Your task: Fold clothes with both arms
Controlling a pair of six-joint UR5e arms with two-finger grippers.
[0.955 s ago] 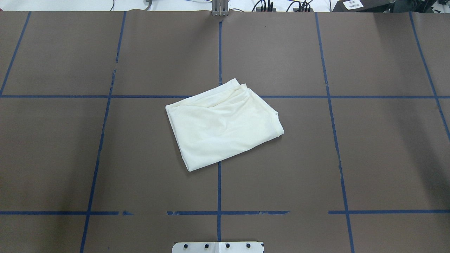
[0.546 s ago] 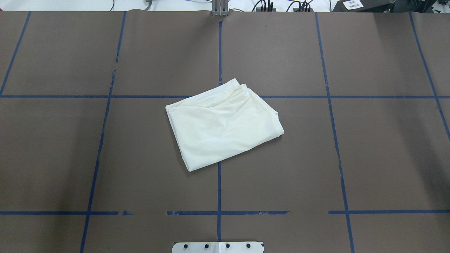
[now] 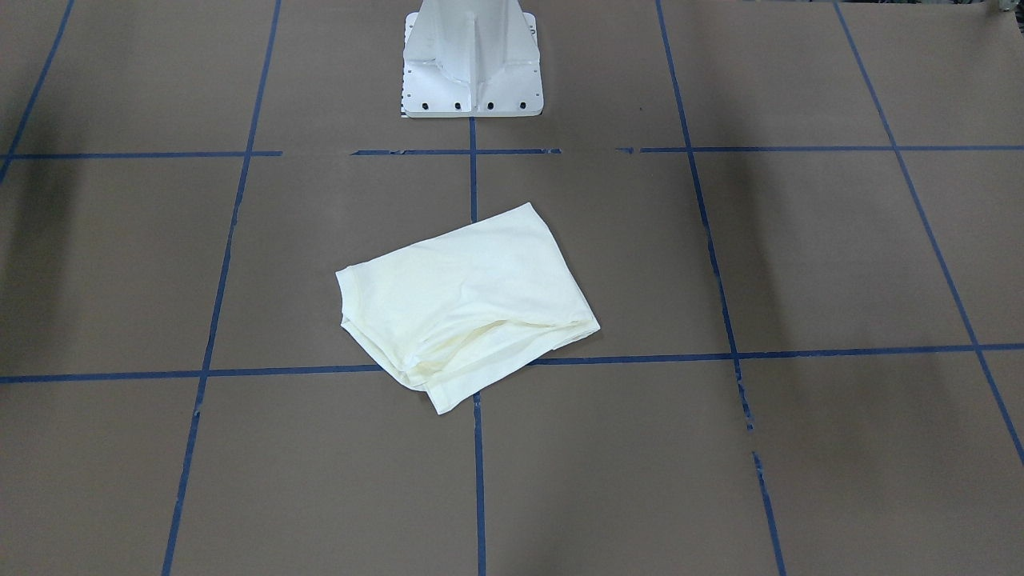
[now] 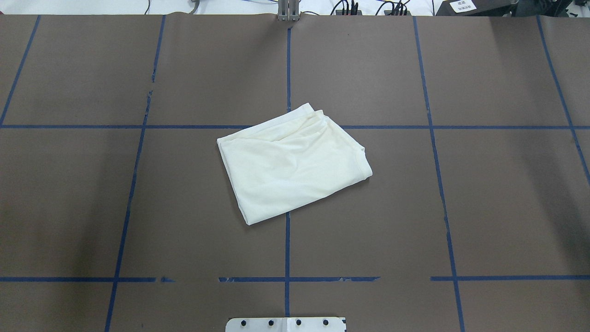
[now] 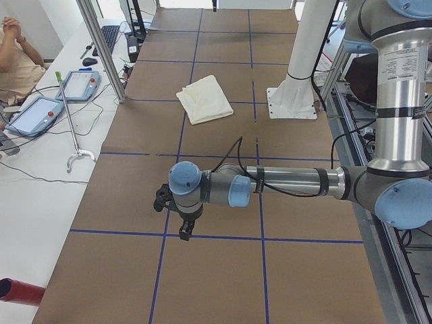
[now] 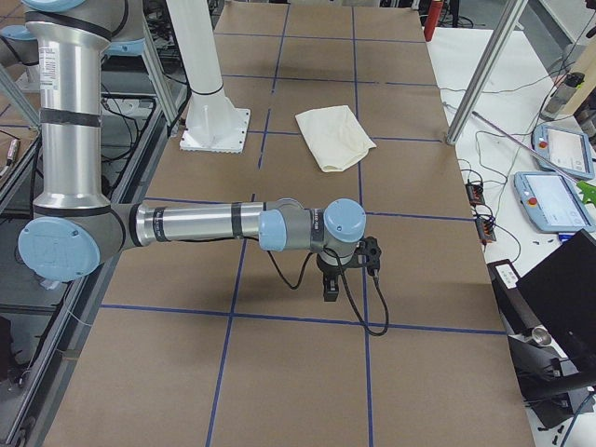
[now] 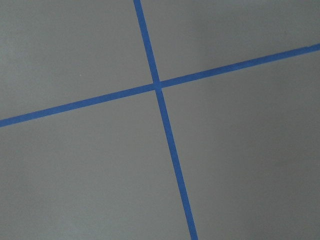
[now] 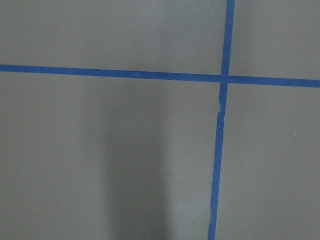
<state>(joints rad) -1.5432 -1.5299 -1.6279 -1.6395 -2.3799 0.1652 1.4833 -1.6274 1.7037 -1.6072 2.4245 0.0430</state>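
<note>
The clothes (image 4: 295,166) lie folded into a tilted cream rectangle at the table's centre, plain side up, with no print showing (image 3: 468,308) (image 5: 204,98) (image 6: 335,136). Neither arm touches them. My left gripper (image 5: 183,233) hangs over bare table far from the clothes, at the table's left end. My right gripper (image 6: 331,291) hangs over bare table at the opposite end. Both show only in the side views, so I cannot tell whether they are open or shut. Both wrist views hold only brown table and blue tape lines.
The white pedestal base (image 3: 472,60) stands behind the clothes. Blue tape divides the brown table (image 4: 92,207) into squares. A person (image 5: 13,54) sits at the side bench beside teach pendants (image 5: 30,115). More pendants (image 6: 549,200) and cables lie beyond the other end.
</note>
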